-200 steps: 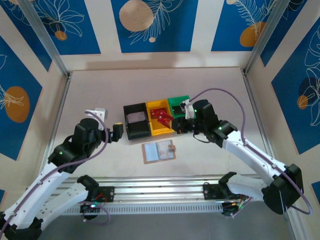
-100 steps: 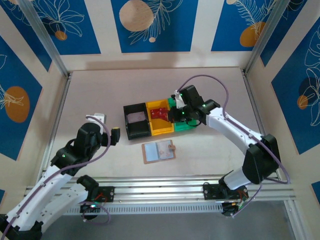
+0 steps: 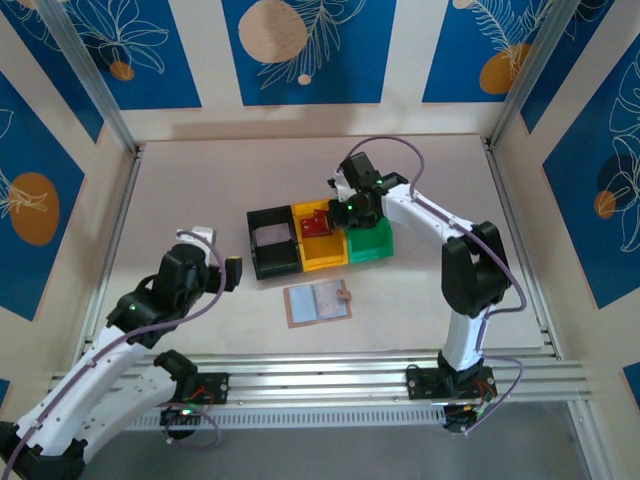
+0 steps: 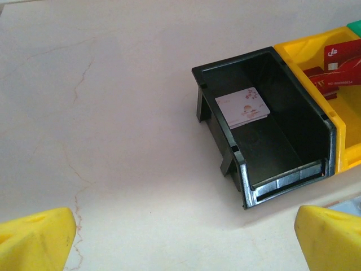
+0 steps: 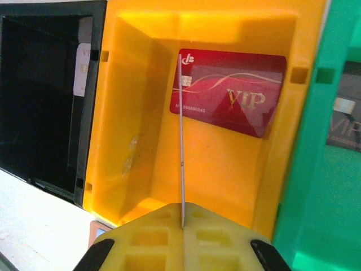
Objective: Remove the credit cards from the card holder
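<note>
Clearance around your left tool (image 4: 180, 241) is wide: its fingers stand spread over bare surface (image 4: 113, 113), with the black bin (image 4: 287, 182) just ahead. Your right tool (image 5: 182, 224) is pressed together, pinching a thin card (image 5: 181, 141) that you see edge-on over the yellow bin (image 5: 121, 113), between its left wall and the dark red card (image 5: 228, 96) inside. The card holder (image 3: 318, 303) lies open on the surface in front of the bins, apart from both tools, with free surface around its edges.
</note>
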